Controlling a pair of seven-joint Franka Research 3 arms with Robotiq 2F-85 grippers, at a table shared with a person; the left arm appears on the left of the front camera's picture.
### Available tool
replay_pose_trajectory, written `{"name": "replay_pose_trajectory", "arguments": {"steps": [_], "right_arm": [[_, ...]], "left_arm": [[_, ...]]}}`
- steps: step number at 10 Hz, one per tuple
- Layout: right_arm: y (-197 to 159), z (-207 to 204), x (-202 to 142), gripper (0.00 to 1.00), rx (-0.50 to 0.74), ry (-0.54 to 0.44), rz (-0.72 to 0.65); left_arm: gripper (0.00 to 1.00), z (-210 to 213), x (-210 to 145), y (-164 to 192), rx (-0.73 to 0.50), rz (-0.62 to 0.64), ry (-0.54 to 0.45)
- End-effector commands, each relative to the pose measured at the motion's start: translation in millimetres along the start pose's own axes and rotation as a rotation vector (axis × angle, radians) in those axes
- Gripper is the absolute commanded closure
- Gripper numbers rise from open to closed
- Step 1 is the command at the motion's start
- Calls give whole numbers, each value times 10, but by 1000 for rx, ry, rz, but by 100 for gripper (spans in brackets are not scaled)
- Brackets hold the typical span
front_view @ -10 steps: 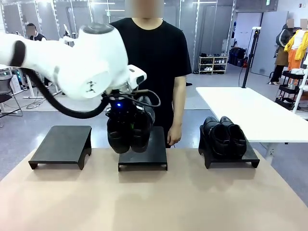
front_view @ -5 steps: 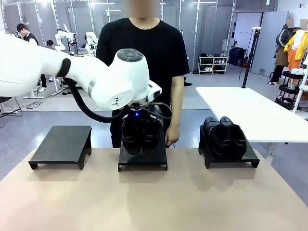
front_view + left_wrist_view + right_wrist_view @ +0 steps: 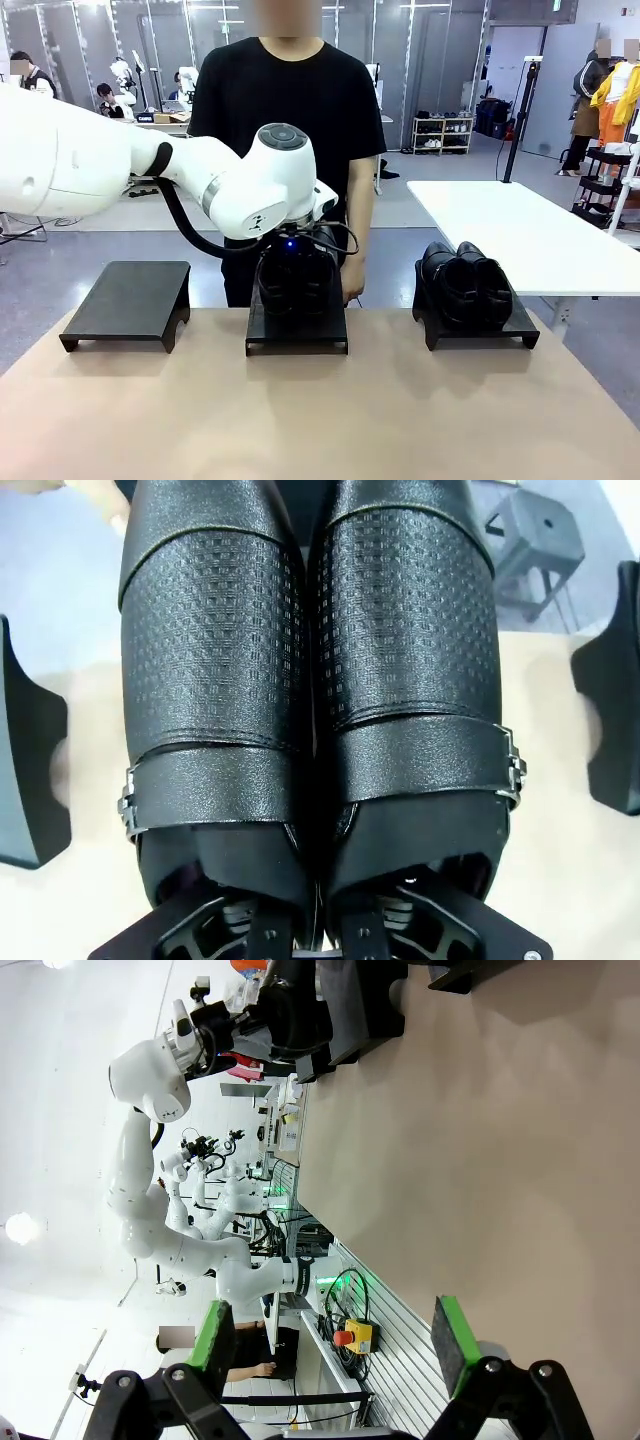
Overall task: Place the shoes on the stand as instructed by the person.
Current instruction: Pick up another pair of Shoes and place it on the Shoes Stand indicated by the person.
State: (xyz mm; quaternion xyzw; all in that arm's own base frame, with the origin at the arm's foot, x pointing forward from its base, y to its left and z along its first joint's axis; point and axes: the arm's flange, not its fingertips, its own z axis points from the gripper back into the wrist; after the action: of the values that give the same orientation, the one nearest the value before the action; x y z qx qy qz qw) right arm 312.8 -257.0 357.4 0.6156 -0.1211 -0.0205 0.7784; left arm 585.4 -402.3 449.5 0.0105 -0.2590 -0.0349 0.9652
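Note:
My left gripper (image 3: 296, 248) is shut on a pair of black shoes (image 3: 295, 285), toes pointing toward the person, over the middle stand (image 3: 297, 332); whether they touch it I cannot tell. The left wrist view has both textured uppers with buckle straps (image 3: 310, 710) side by side, and my left gripper (image 3: 318, 932) clamps their inner walls together. A second pair of black shoes (image 3: 468, 283) sits on the right stand (image 3: 520, 330). The person (image 3: 290, 110) stands behind the middle stand, one hand (image 3: 350, 288) hanging beside the held shoes. My right gripper (image 3: 330, 1345) is open above bare tabletop, holding nothing.
An empty black stand (image 3: 130, 298) sits at the left. The beige table (image 3: 320, 420) is bare in front of the stands. A white table (image 3: 520, 235) stands behind at the right. The neighbouring stands (image 3: 30, 770) flank the held shoes in the left wrist view.
My left arm has carried the held shoes away from the camera and down, from in front of the middle stand to low over it. The person and the right pair stay put.

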Motion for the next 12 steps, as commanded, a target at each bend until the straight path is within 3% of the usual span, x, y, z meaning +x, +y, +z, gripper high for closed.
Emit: {"name": "replay_pose_trajectory", "arguments": {"steps": [1, 7, 9, 10, 11, 12], "right_arm": [[23, -4, -33, 0, -2, 11, 5], [23, -4, -33, 0, -2, 11, 5], [23, -4, -33, 0, -2, 11, 5], [23, -4, -33, 0, -2, 11, 5], [23, -4, -33, 0, -2, 11, 5], [23, -4, -33, 0, -2, 11, 5]], "left_arm": [[90, -67, 103, -1, -12, -31, -40], [90, -346, 25, 45, -20, -53, 4], [63, -446, -14, 28, -7, -79, -1], [28, -470, -23, 17, -10, -78, -6], [6, -476, -30, 17, -13, -77, -4], [0, -456, -36, 21, -16, -75, -4]]}}
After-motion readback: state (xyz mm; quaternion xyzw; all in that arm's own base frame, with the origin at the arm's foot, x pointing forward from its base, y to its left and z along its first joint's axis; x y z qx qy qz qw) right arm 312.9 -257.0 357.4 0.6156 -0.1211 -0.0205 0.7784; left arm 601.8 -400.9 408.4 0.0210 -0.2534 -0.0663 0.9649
